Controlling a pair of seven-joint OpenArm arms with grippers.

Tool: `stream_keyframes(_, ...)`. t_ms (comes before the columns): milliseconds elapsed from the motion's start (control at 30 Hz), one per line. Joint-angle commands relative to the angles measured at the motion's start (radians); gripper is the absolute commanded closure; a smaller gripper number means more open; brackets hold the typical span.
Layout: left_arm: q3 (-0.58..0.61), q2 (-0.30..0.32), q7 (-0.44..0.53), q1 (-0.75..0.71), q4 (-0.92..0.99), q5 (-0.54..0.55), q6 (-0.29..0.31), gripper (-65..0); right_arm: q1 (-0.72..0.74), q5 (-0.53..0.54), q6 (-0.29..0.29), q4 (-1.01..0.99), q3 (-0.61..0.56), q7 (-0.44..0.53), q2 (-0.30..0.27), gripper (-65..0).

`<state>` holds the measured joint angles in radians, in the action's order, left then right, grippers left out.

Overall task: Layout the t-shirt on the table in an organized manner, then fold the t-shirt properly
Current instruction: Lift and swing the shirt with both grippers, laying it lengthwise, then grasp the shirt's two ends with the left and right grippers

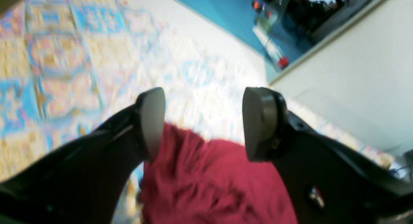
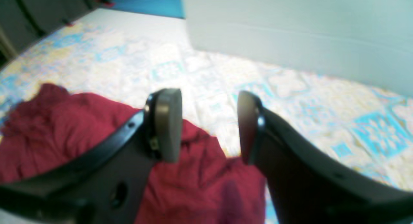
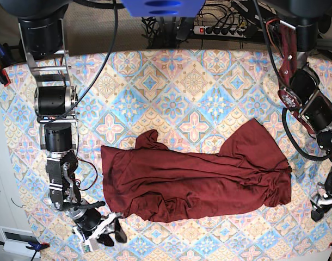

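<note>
Both grippers, left gripper (image 1: pixel 203 124) and right gripper (image 2: pixel 206 125), gape empty beside the t-shirt (image 3: pixel 193 176), which lies rumpled lengthwise across the frame's lower middle on the tabletop (image 3: pixel 171 81), seemingly released for spreading.

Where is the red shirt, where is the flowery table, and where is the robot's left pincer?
t-shirt (image 3: pixel 198 179), base view, middle of the spread cloth.
table (image 3: pixel 193 81), base view, bare patterned part behind the shirt.
left pincer (image 1: pixel 203 124), left wrist view, gap between its open fingertips.
</note>
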<state>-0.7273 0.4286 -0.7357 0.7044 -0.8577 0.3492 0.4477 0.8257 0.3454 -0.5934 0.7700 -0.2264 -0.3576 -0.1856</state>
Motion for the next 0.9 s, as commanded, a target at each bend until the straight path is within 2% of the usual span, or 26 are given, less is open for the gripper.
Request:
stream_keyframes(0,0.002,0.022,0.009,-0.009,-0.030,0.029,0.006,-37.5,0.004,0.024,-0.015,0.053,0.000,0.019,0.010,-27.2)
stream_keyframes(100,0.004,0.022,-0.101,-0.153,-0.156,0.104,0.007,-37.5,-0.127,0.024,-0.015,0.190,0.005,-0.056,0.001,-27.2)
stream_keyframes(167,0.004,0.017,-0.180,-0.259,-0.255,0.153,0.007,-37.5,-0.185,0.024,-0.015,0.263,0.003,-0.116,-0.033,-27.2)
stream_keyframes(267,0.058,0.000,-0.265,-0.424,-0.403,0.244,0.007,-37.7,-0.274,0.024,-0.015,0.346,0.003,-0.183,-0.045,-27.3)
stream_keyframes(400,0.102,-0.007,-0.313,-0.627,-0.568,0.324,0.000,-37.6,-0.362,0.024,-0.015,0.394,0.008,-0.225,-0.064,-27.4)
stream_keyframes(467,0.104,-0.046,-0.315,-0.696,-0.602,0.336,0.000,-37.6,-0.395,0.024,-0.015,0.398,0.008,-0.225,-0.068,-27.4)
stream_keyframes(600,0.105,-0.103,-0.305,-0.753,-0.604,0.330,-0.002,-37.6,-0.438,0.024,-0.015,0.398,0.009,-0.223,-0.070,-27.3)
stream_keyframes(767,0.105,-0.173,-0.301,-0.742,-0.587,0.328,-0.003,-37.6,-0.447,0.024,-0.015,0.398,0.009,-0.223,-0.070,-27.2)
stream_keyframes(867,0.137,-0.207,-0.256,-0.696,-0.555,0.261,-0.003,-37.5,-0.461,0.025,-0.015,0.398,0.011,-0.223,-0.074,-27.2)
